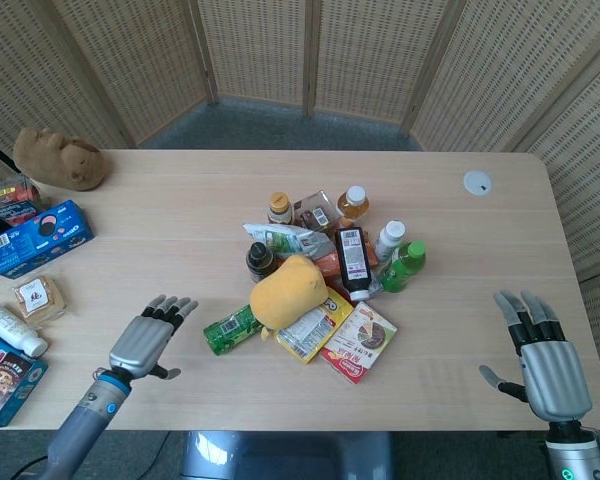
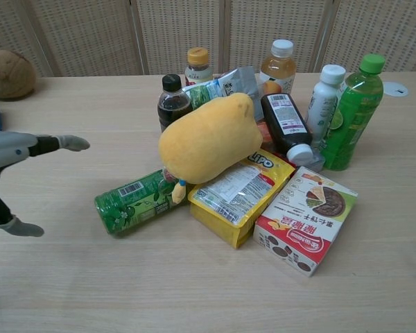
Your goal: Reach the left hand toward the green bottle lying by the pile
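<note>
The green bottle [image 1: 230,329] [image 2: 133,202] lies on its side at the pile's near left edge, its right end tucked under a yellow plush toy [image 1: 288,292] [image 2: 206,139]. My left hand [image 1: 147,341] [image 2: 14,158] hovers open just left of it, fingers spread and pointing toward the bottle, a short gap between them. My right hand [image 1: 542,362] hovers open at the table's near right corner, far from the pile, and does not show in the chest view.
The pile holds several upright bottles [image 1: 403,265], snack packets [image 1: 313,325] and a red box [image 1: 359,342]. At the left edge of the table [image 1: 160,220] lie a blue box [image 1: 38,236], small packets [image 1: 38,297] and a brown plush [image 1: 58,157]. A white disc [image 1: 477,182] sits far right.
</note>
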Robot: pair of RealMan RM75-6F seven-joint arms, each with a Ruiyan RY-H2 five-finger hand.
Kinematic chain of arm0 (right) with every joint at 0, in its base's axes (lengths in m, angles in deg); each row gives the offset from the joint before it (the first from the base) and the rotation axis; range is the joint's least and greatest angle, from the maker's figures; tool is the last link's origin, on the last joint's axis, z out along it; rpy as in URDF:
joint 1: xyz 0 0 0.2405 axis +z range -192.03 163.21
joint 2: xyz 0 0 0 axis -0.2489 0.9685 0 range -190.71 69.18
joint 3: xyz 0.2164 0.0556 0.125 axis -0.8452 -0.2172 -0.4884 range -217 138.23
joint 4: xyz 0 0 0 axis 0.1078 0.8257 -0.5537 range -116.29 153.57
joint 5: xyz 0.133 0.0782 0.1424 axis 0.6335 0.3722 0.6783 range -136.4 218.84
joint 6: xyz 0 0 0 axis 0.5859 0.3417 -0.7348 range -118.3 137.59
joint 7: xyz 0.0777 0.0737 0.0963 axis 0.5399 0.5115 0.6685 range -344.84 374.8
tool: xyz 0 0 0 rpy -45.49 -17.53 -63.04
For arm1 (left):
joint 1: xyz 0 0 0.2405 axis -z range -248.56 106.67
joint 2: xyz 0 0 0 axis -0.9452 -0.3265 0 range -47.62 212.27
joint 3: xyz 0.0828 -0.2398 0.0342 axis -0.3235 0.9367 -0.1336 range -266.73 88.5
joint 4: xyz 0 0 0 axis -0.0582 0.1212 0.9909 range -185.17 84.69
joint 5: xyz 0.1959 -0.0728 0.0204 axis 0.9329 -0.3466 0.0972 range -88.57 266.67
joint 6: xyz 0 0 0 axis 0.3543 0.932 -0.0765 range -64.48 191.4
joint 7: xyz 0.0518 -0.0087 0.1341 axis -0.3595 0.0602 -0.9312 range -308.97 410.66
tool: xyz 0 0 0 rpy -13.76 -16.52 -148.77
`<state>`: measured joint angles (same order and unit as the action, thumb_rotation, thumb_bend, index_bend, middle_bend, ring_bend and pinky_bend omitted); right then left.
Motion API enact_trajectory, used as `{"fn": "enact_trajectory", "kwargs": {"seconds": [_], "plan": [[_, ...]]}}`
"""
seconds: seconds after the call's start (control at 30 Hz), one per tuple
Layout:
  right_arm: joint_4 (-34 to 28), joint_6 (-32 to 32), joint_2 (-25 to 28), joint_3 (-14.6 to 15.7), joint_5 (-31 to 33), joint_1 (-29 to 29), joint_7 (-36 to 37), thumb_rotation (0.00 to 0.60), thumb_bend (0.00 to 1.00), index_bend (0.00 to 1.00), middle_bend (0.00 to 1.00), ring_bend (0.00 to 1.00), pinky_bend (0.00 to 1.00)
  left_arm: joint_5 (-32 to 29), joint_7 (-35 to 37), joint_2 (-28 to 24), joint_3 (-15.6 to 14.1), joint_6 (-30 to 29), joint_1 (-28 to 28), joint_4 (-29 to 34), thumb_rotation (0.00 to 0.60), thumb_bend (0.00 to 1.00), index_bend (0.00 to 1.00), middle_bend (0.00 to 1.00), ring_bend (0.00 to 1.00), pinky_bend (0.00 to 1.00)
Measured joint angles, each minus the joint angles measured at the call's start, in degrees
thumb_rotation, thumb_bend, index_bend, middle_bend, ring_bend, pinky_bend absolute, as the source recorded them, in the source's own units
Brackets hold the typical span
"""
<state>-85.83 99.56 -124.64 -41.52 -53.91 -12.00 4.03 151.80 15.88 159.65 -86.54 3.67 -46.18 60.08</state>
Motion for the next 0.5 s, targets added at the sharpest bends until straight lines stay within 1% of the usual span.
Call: {"fn": "enact_trajectory", "kwargs": {"seconds": [0.17, 0.33, 0.5], "plan": [[0.03, -0.27, -0.05, 0.09, -0.02, 0.09, -0.03, 0.6, 0.0, 0.0, 0.0, 0.0, 0.0, -3.26, -3.13, 5.16, 0.7, -1.19, 2.06, -1.22, 0.6, 0.0, 0.0, 0.0, 0.0, 0.0], [0.02, -0.25, 0.0, 0.07, 0.06, 0.08, 0.1, 0.6, 0.0, 0.0, 0.0, 0.0, 0.0, -7.32, -5.83, 9.95, 1.33, -2.15, 4.14, -4.09, 0.6, 0.0, 0.0, 0.0, 0.0, 0.0], [0.15, -0.53, 0.09, 0.04, 0.36, 0.15, 0.34, 0.6, 0.0, 0.0, 0.0, 0.0, 0.0, -10.46, -7.27, 13.33, 1.95, -2.73, 6.02, -6.73, 0.6, 0.0, 0.0, 0.0, 0.0, 0.0]]}}
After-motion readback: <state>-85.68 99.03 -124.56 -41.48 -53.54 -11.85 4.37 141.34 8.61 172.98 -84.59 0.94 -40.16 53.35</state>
